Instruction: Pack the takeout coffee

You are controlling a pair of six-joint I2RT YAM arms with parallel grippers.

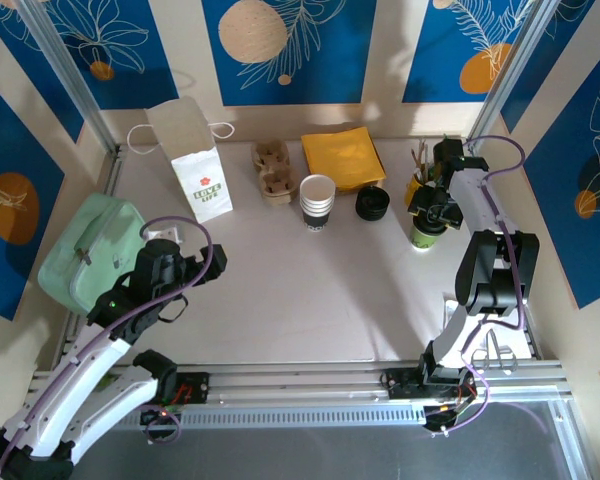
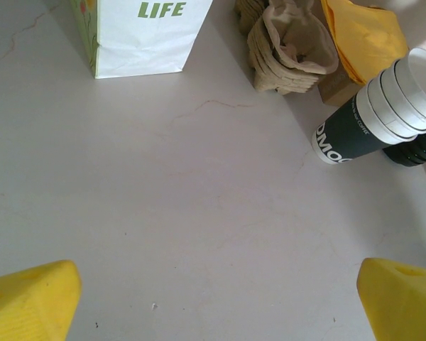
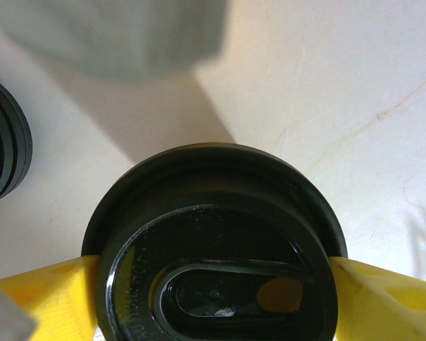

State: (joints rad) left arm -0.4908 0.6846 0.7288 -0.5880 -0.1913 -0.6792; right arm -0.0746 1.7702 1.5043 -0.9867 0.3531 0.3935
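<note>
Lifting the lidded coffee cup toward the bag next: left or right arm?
Right. The right pincer straddles the lidded cup, a finger on each side of the lid. The left pincer hangs open over bare table, far from that cup.

Blue floral wall panels (image 1: 280, 50) around a pale tabletop (image 1: 310, 290), aluminium posts (image 1: 70, 80).

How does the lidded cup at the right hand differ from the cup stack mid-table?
The lidded cup wears a black lid; the cup stack shows open white rims. The lidded cup is a single cup; the cup stack is several cups nested. The lidded cup sits between the fingers of the right hand; the cup stack stands free. Both stand upright on the table.
</note>
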